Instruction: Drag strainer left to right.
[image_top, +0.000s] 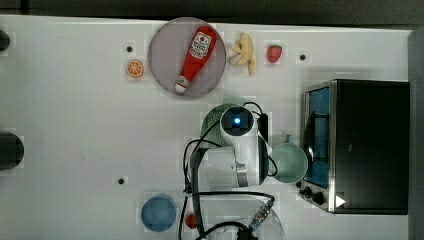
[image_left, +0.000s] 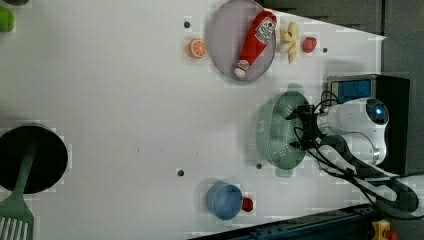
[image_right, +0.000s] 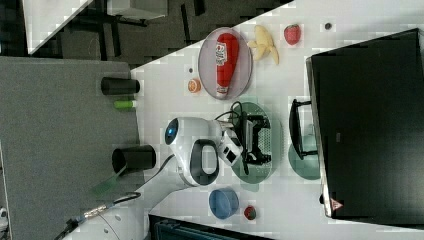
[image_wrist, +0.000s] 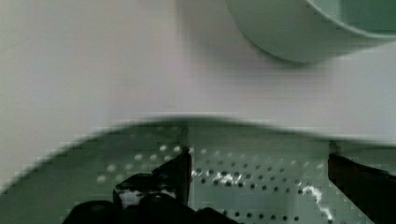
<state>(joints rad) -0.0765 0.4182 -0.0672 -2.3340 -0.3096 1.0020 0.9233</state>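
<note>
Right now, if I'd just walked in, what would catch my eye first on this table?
Probably the white robot arm, its open gripper down inside the mint-green strainer near the black toaster oven. Next, the red ketchup bottle lying on a grey plate at the top view's upper middle, with an orange slice beside it.

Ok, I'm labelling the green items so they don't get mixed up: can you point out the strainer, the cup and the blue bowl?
strainer (image_left: 272, 132): left view, on its perforated bottom.
cup (image_top: 292, 162): top view, on the inside of the round mint-green cup.
blue bowl (image_top: 158, 212): top view, on its inside.
</note>
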